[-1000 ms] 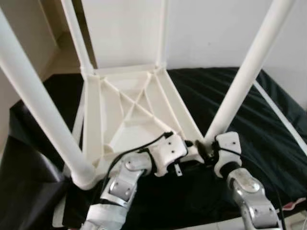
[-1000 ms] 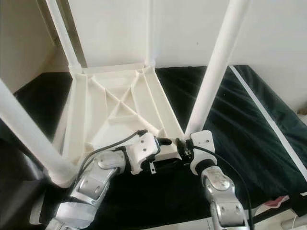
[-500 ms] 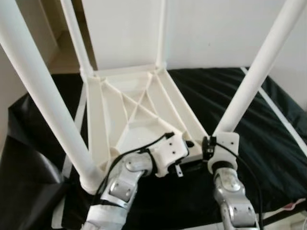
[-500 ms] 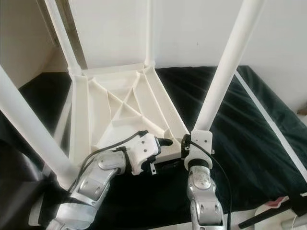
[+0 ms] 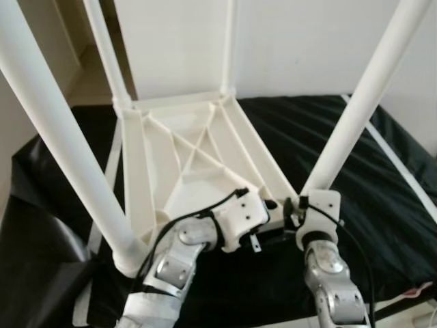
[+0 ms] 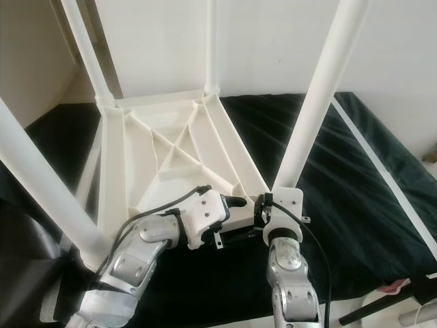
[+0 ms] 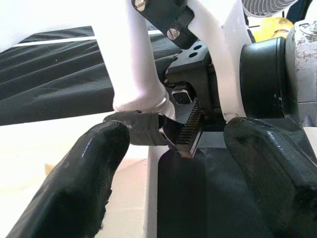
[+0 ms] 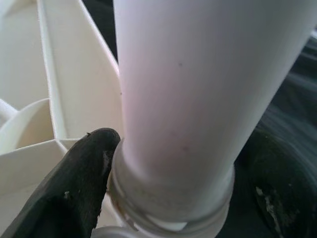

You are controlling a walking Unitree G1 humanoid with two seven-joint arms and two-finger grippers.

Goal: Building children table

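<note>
Table: white plastic kids' table (image 5: 184, 147) lies upside down on a black sheet (image 5: 355, 198). Ribs cross in an X on its underside, w/ 4 legs sticking up.
Near-right leg: white tube leg (image 5: 358, 109) stands tilted in the corner socket closest to the robot's right side. Its bottom end sits in the round socket ring, seen close up in the right wrist view (image 8: 198, 99).
Right gripper: right gripper (image 6: 263, 212) is at the base of that leg, down by the corner. One black finger (image 8: 74, 183) touches the socket ring on one side & the other is on the far side, so the fingers are clasped around the leg's bottom end.
Left gripper: left gripper (image 5: 263, 208) is at the same corner, just beside the right one, over the table's near edge. Its two black fingers (image 7: 79, 183) are spread apart w/ nothing between them. They point at the right gripper's black toothed part.
Other legs: near-left leg (image 5: 61, 137) stands in its corner by the left arm. 2 far legs (image 5: 102, 48) stand at the back corners.
Room: pale wall (image 5: 307, 41) behind the sheet.
</note>
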